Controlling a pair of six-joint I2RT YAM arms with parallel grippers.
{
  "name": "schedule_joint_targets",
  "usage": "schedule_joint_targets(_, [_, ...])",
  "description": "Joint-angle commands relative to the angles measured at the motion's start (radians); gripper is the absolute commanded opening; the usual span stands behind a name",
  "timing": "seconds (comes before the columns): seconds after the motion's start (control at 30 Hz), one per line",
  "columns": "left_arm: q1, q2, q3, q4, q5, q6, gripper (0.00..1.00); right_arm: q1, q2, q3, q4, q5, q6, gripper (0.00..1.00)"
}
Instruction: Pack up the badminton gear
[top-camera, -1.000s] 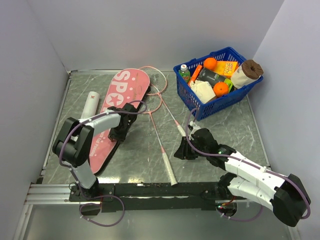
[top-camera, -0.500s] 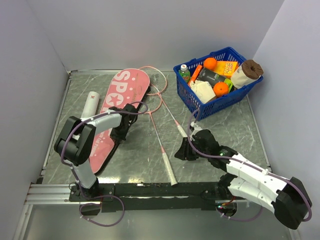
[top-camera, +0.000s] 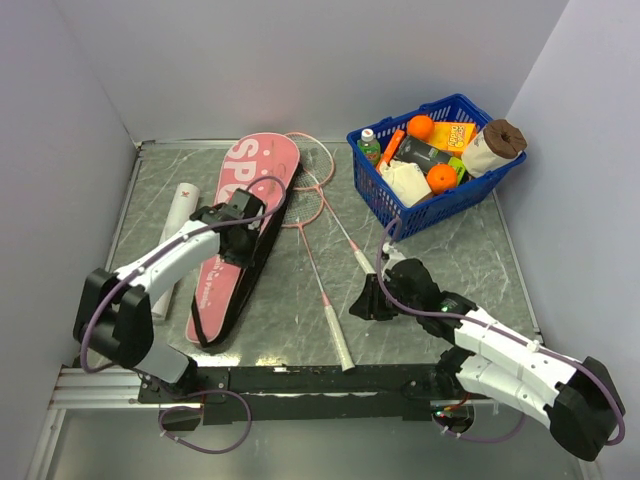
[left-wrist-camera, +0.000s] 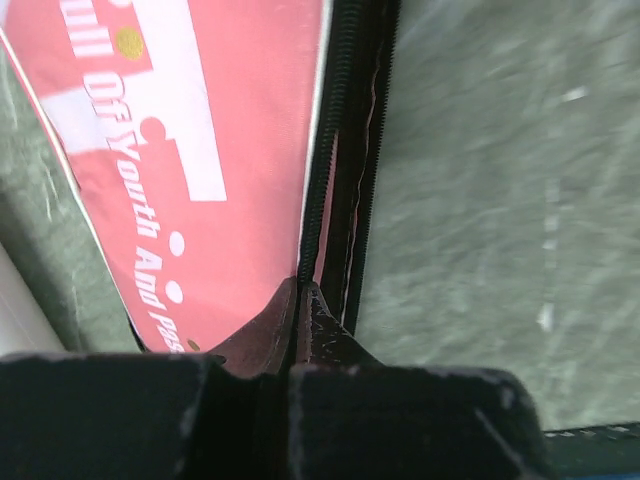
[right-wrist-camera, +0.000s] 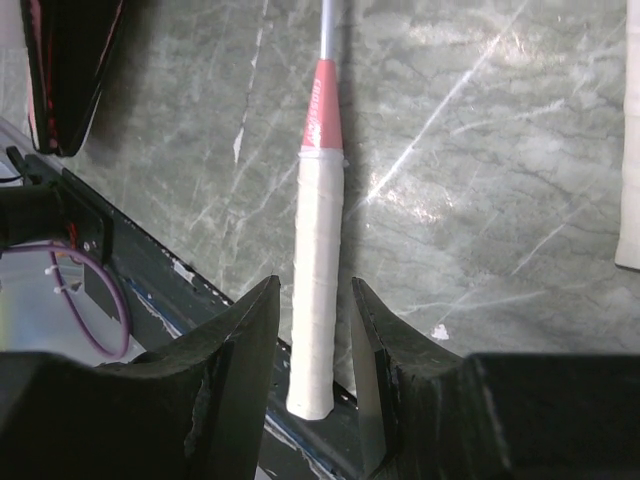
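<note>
Pink bag (top-camera: 258, 165) with white lettering, white and gold dots and a black zip edge, on a grey-green bench (top-camera: 450, 260) veined white like marble. Pink rackets (right-wrist-camera: 316, 270) with white handles, a white tube (top-camera: 180, 205), and a blue basket (top-camera: 450, 205) with bright orange fruit (top-camera: 420, 126) among its contents.
</note>
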Motion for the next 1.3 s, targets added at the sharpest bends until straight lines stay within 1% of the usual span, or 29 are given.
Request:
schedule_joint_targets(0.0, [0.001,-0.066,0.034,0.041,0.107,-0.014,0.01,-0.005,0.014,0.098,-0.005,0.031,-0.025,0.42])
schedule_joint_targets(0.07, [0.000,-0.094,0.033,0.074,0.130,-0.020,0.01,-0.003,0.066,0.132,-0.007,0.048,-0.054,0.42])
schedule_joint_targets(0.13, [0.000,-0.126,0.018,0.105,0.152,-0.026,0.01,-0.005,0.123,0.201,-0.014,0.068,-0.100,0.42])
schedule_joint_targets(0.17, [0.000,-0.137,0.011,0.131,0.161,-0.028,0.01,-0.005,0.187,0.227,-0.031,0.091,-0.114,0.42])
schedule_joint_targets(0.33, [0.000,-0.198,-0.033,0.176,0.176,-0.034,0.01,-0.028,0.367,0.391,-0.047,0.218,-0.199,0.43])
schedule_joint_targets(0.4, [0.001,-0.223,-0.065,0.206,0.181,-0.034,0.01,-0.032,0.457,0.464,-0.045,0.266,-0.226,0.44])
schedule_joint_targets(0.47, [0.001,-0.256,-0.085,0.225,0.198,-0.035,0.01,-0.044,0.552,0.512,-0.039,0.297,-0.288,0.47])
schedule_joint_targets(0.53, [0.003,-0.282,-0.108,0.245,0.199,-0.038,0.01,-0.063,0.614,0.577,-0.028,0.295,-0.341,0.47])
schedule_joint_targets(0.57, [0.001,-0.293,-0.116,0.252,0.196,-0.040,0.01,-0.072,0.672,0.598,-0.028,0.288,-0.352,0.47])
schedule_joint_targets(0.73, [0.003,-0.350,-0.159,0.304,0.201,-0.070,0.01,-0.144,0.832,0.744,-0.048,0.211,-0.435,0.47])
schedule_joint_targets(0.87, [0.003,-0.388,-0.199,0.343,0.170,-0.104,0.01,-0.167,0.989,0.877,-0.109,0.232,-0.484,0.47])
schedule_joint_targets(0.9, [0.003,-0.398,-0.212,0.351,0.173,-0.112,0.01,-0.169,1.013,0.928,-0.120,0.236,-0.492,0.47])
schedule_joint_targets(1.07, [0.003,-0.447,-0.228,0.370,0.158,-0.124,0.01,-0.186,1.148,1.078,-0.171,0.233,-0.530,0.47])
schedule_joint_targets(1.17, [0.003,-0.451,-0.231,0.369,0.164,-0.120,0.01,-0.205,1.215,1.153,-0.205,0.228,-0.529,0.46])
schedule_joint_targets(1.27, [0.003,-0.448,-0.226,0.360,0.158,-0.106,0.01,-0.224,1.249,1.189,-0.212,0.214,-0.519,0.46])
